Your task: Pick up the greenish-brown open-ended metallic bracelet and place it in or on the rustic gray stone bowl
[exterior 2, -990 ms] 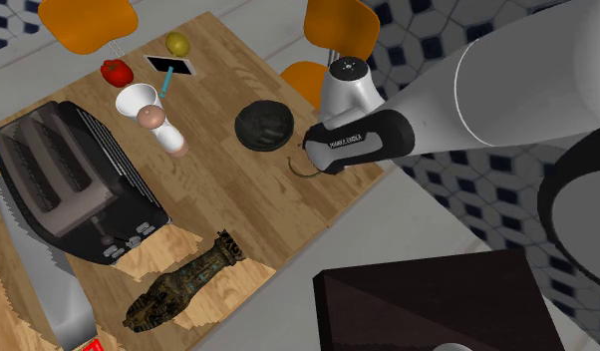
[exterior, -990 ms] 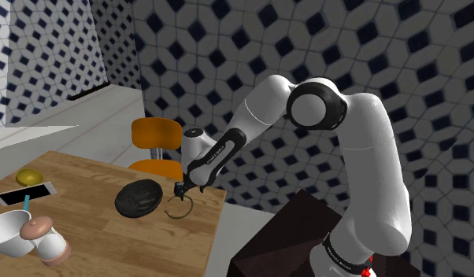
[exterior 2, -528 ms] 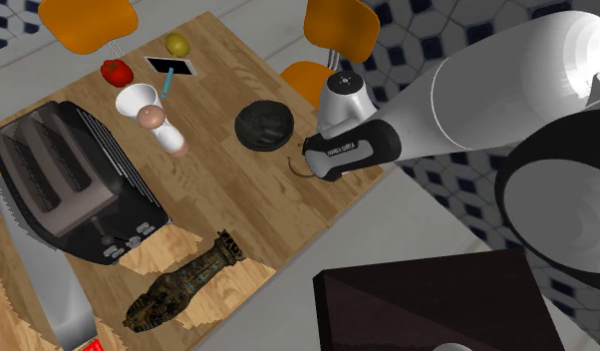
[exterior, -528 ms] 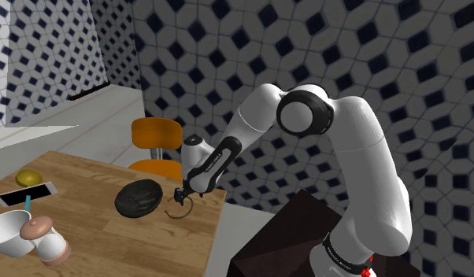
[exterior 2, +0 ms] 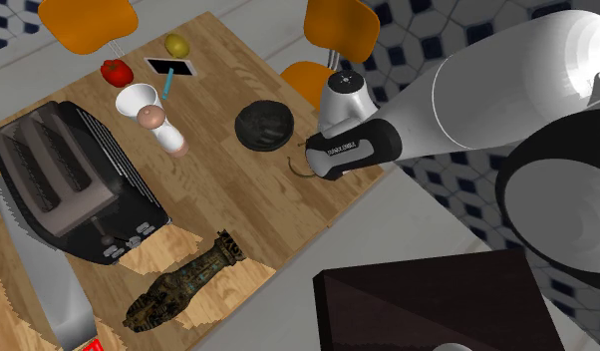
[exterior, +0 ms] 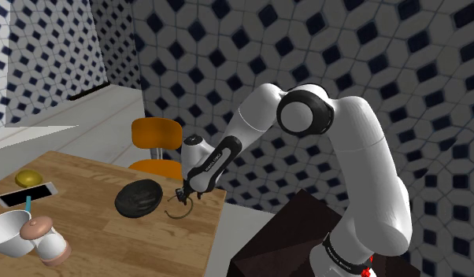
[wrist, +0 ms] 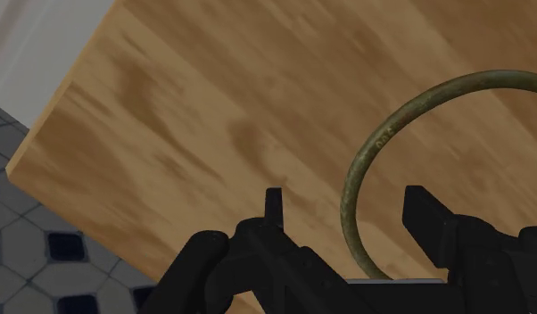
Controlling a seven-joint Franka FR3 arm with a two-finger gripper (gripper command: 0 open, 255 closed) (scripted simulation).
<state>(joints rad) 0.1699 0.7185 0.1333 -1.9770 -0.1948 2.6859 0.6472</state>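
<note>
Greenish-brown and thin, open at one side: found the bracelet (wrist: 380, 138) lying flat on the wooden counter (wrist: 213, 98), near its edge and just beside the dark grey bowl (exterior: 138, 197). Saw no shift in either against half a second earlier. Noticed hardly any change in the arm (exterior: 361, 165) over that half second; against a full second back, found the elbow (exterior: 306, 114) swung towards the shoulder view's left and the wrist (exterior 2: 360, 150) a little lower over the bracelet. Caught the claw (wrist: 347, 214) spread, with its two black fingers (wrist: 274, 212) on either side of the band and touching neither it nor each other. Made out white lettering (exterior 2: 337, 150) on the side of the wrist in the second exterior view, too small to read. Spotted farther along the counter a black toaster (exterior 2: 74, 179), a white cup (exterior 2: 137, 100), a phone (exterior 2: 171, 66) and a yellow fruit (exterior 2: 176, 43), well apart from the bracelet; marked an orange chair (exterior: 157, 134) at the counter's far side, close behind the bowl.
</note>
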